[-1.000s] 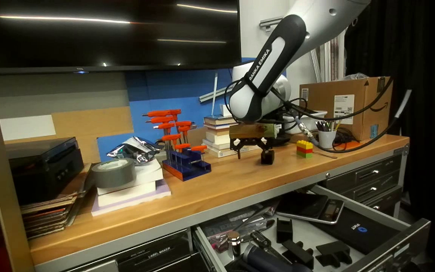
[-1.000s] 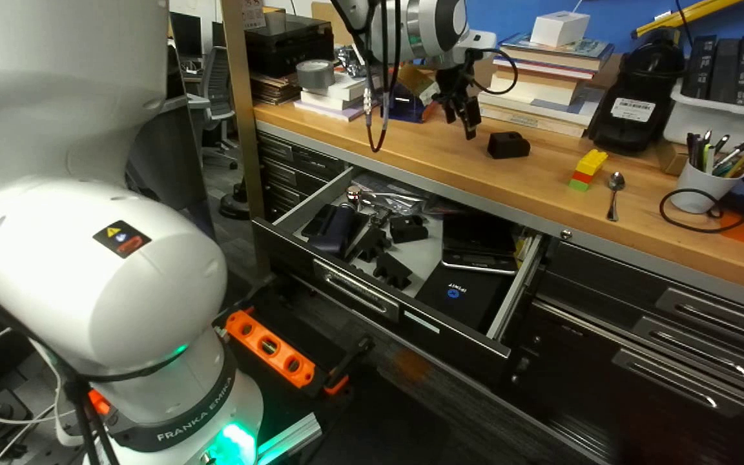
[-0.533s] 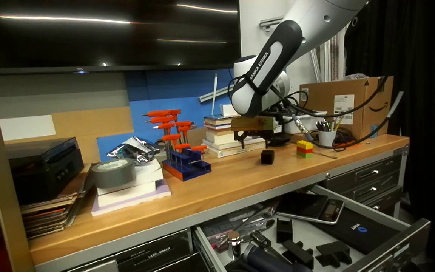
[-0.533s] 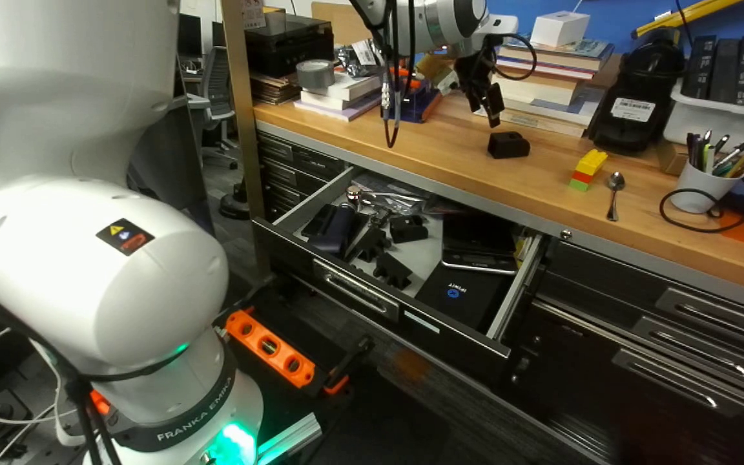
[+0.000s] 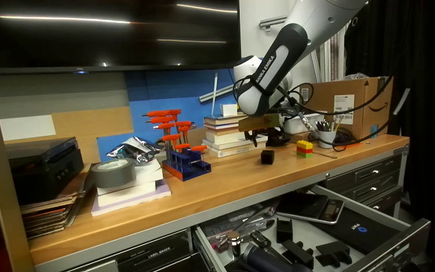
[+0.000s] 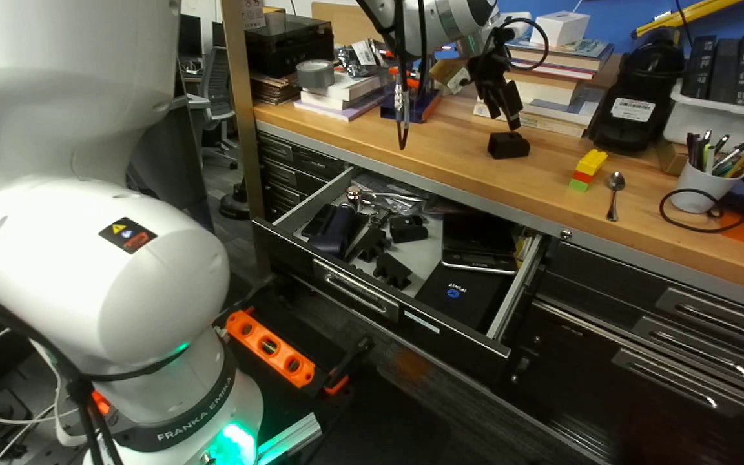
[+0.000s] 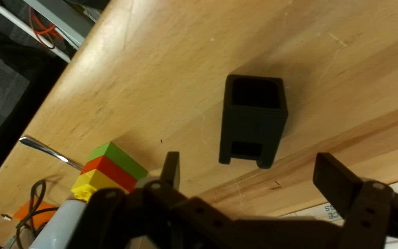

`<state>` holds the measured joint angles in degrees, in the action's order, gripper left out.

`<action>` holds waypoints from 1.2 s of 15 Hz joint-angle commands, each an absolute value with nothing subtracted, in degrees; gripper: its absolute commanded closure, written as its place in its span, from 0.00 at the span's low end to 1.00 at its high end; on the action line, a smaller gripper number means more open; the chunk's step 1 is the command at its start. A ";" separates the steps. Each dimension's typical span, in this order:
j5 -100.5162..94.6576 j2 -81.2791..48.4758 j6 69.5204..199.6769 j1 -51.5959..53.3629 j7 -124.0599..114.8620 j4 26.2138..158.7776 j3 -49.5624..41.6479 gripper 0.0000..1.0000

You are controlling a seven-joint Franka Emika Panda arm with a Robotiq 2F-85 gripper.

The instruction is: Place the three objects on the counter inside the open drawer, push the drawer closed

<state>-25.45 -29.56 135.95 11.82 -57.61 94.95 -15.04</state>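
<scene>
Block (image 7: 252, 119), black and hollow, is carried by the counter (image 5: 225, 177). Near it, higher, the pincer (image 7: 250, 167) is spread wide, empty, presumably to straddle it. Farther from it a toy-brick stack (image 5: 304, 149), then a spoon (image 6: 614, 194), are set; below it the open drawer (image 6: 372, 296) is presumably meant for all three. Hidden in the wrist view, the spoon's bowl (image 6: 616, 181) is shown in an exterior view.
</scene>
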 commanded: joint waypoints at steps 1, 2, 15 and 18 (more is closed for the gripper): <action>-26.84 -31.77 134.67 10.64 -59.24 93.92 -15.06 0.00; -26.03 -32.48 134.75 9.95 -58.58 93.89 -14.67 0.00; -15.13 -35.55 138.45 4.99 -54.74 93.17 -11.12 0.00; -13.17 -35.47 141.43 4.75 -54.94 92.99 -11.07 0.00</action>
